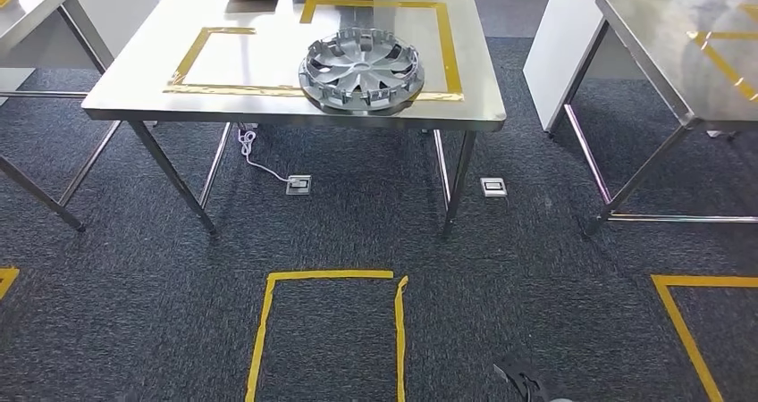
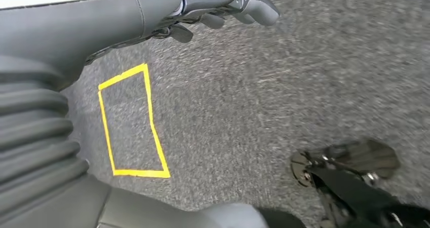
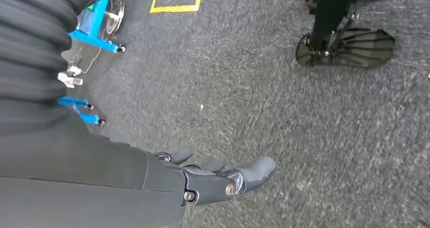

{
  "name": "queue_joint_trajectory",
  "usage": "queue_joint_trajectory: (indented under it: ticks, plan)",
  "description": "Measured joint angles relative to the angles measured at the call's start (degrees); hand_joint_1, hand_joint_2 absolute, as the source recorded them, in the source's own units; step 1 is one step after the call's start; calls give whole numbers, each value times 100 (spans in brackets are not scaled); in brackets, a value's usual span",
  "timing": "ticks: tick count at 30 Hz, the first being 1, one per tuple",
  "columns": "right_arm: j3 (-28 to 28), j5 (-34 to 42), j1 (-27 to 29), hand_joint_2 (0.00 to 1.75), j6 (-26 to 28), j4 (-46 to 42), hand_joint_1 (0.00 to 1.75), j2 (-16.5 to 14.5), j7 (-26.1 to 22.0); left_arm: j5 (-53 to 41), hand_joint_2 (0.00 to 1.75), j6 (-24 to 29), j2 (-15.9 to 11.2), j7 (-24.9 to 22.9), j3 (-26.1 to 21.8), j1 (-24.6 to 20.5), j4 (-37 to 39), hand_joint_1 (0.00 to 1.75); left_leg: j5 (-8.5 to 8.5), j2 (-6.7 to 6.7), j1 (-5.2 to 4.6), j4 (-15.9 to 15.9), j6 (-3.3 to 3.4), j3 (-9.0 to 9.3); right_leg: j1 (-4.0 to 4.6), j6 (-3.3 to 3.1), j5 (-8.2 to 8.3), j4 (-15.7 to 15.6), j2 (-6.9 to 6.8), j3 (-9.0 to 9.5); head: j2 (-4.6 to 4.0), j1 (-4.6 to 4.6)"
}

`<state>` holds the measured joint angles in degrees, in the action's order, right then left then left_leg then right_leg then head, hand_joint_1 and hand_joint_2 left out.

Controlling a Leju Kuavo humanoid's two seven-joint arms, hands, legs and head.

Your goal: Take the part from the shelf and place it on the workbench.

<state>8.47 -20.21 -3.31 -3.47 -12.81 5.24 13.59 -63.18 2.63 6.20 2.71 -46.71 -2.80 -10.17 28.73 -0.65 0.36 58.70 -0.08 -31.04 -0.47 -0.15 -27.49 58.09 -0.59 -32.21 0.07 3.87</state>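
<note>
While lying flat at about one o'clock on the workbench (image 1: 134,80), across the near strip of yellow tape (image 1: 447,45), the part (image 1: 361,69) is looking light, stiff, maybe slippery; gripping the rim seeming best, left hand (image 2: 223,5) and right hand (image 3: 218,180) hanging spread, holding nothing

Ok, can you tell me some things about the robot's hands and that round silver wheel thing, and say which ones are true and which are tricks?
1. The wheel cover lies on the steel table. True.
2. The left hand holds the wheel cover. False: it holds nothing and hangs over the carpet.
3. Yellow tape marks a box on the carpet. True.
4. The right hand grips a blue tool. False: it is empty, with its fingers apart.
5. The wheel cover is on the floor. False: it lies on the table.
</note>
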Motion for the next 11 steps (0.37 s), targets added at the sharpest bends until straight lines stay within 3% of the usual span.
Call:
queue_joint_trajectory:
  ticks: [3, 4, 6, 9, 11]
  plan:
    - [1, 136, 95, 175, 27, -21, 0, -42, -86, 403, 175, -17, -34, -16, 225, 74, -40, 0, -34, -4, -4, -26, 29, -11, 7, -214, 19, -24, 3, -10, 0, 2]
    - [1, 201, 139, 175, 40, -40, 0, -61, -127, 604, 175, -25, -45, -22, 341, 112, -66, 0, -38, -2, -11, -23, 41, -14, 6, -215, 37, -30, 6, -10, 0, 2]
    - [1, 347, 238, 175, 57, -86, 0, -102, -228, 1056, 175, -38, -77, -40, 618, 193, -130, 0, -44, 5, -24, -13, 62, -27, -3, -146, 78, -47, 12, -15, 0, 2]
    - [-5, 528, 361, 175, 69, -147, 0, -157, -351, 1649, 175, -46, -133, -62, 1013, 289, -228, 0, -53, 10, -38, 1, 79, -55, -25, 58, 119, -71, 15, -23, 0, 1]
    - [-11, 608, 412, 175, 75, -179, 0, -180, -409, 1900, 175, -51, -162, -72, 1195, 332, -277, 0, -55, 11, -42, 5, 82, -63, -33, 121, 124, -76, 16, -27, 0, 0]
